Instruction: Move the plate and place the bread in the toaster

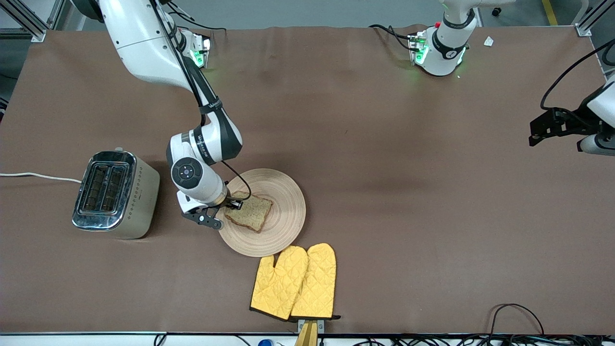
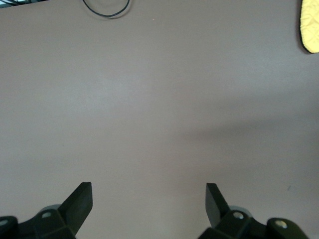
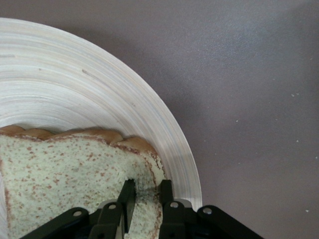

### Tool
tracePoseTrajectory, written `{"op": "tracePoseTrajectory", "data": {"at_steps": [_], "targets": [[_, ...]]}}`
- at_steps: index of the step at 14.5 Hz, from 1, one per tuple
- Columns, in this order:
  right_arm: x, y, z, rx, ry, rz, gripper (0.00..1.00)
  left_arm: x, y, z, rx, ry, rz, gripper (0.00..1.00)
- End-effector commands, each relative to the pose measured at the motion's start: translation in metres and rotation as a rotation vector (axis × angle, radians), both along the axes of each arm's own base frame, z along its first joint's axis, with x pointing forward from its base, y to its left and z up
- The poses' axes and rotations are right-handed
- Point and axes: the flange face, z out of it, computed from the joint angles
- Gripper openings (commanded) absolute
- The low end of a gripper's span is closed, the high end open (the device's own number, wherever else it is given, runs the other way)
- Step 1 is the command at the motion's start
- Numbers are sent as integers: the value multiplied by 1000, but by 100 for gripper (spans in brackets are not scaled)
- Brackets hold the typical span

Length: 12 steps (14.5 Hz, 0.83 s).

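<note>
Brown matting is covering the whole bench in the front view; the toaster (image 1: 115, 193) is sitting near the right arm's end, the plate (image 1: 283, 211) mid-bench, yellow oven mitts (image 1: 294, 282) by the camera-side edge. The right gripper (image 1: 226, 211) is pinching the bread (image 1: 250, 213) at its edge on the plate. The left gripper (image 1: 540, 129) is moving at its own end.

In the left wrist view, the left gripper (image 2: 148, 199) is spreading wide over bare matting.

In the right wrist view, the right gripper (image 3: 144, 199) is nipping the bread (image 3: 65, 174) at its crust — soft, light, likely tearing if squeezed hard.
</note>
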Motion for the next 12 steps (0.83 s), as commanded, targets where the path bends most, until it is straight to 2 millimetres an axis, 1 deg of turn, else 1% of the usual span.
{"op": "tracePoseTrajectory", "data": {"at_steps": [1,2,4,6,7,8,9,11,12], "targets": [[3,0,-2,-3,-9,2,2,0,7,-2,6,-12,17,100],[3,0,-2,-3,-9,2,0,1,6,-4,3,-8,18,100],[4,-1,-2,-3,-9,0,0,-1,4,-3,-3,-6,19,100],[4,-3,-2,-4,-6,3,0,-1,6,-2,-2,-9,24,100],[6,-3,2,-2,-8,23,0,-1,6,-2,-2,-9,24,100],[8,-2,8,1,-9,38,0,-1,5,-1,-2,-10,24,100],[10,-1,19,-6,18,44,0,-1,3,1,-2,-15,22,100],[21,1,52,-16,74,43,0,-1,-1,2,-5,-21,26,100],[21,2,62,-19,94,43,0,-1,0,2,-4,-22,36,100]]}}
